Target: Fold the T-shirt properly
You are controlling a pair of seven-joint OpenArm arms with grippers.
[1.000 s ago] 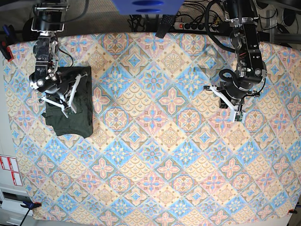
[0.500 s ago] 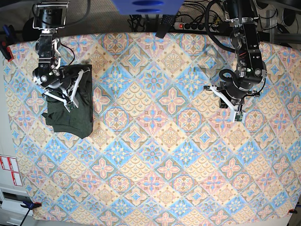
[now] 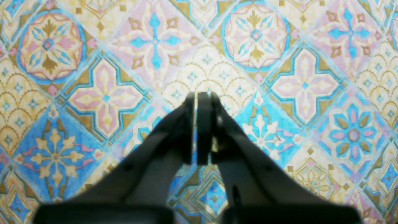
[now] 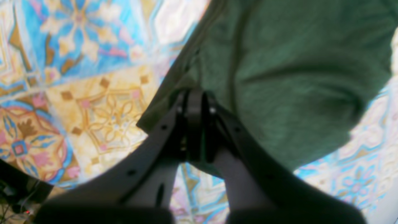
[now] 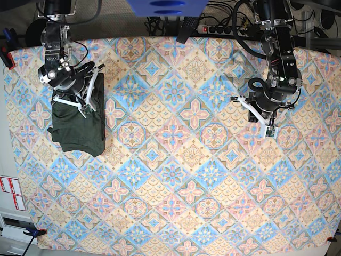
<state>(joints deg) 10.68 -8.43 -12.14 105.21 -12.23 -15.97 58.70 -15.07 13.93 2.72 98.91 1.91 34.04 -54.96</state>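
The dark olive-green T-shirt (image 5: 77,128) lies folded into a compact rectangle at the left of the table. My right gripper (image 5: 85,108) is shut and hovers over the shirt's far part. In the right wrist view its closed fingertips (image 4: 194,124) sit just above the shirt's edge (image 4: 279,77), near a corner, with no cloth visibly held between them. My left gripper (image 5: 265,124) is shut and empty at the right of the table. In the left wrist view it (image 3: 197,124) is over bare patterned cloth.
The table is covered by a patterned tile-print cloth (image 5: 181,160). A power strip and cables (image 5: 218,28) lie beyond the far edge. Red clamps (image 5: 6,57) hold the cloth at the left edge.
My right arm has drawn back toward the far edge, lifting off the middle of the shirt. The shirt stays folded in place. The left arm has not moved.
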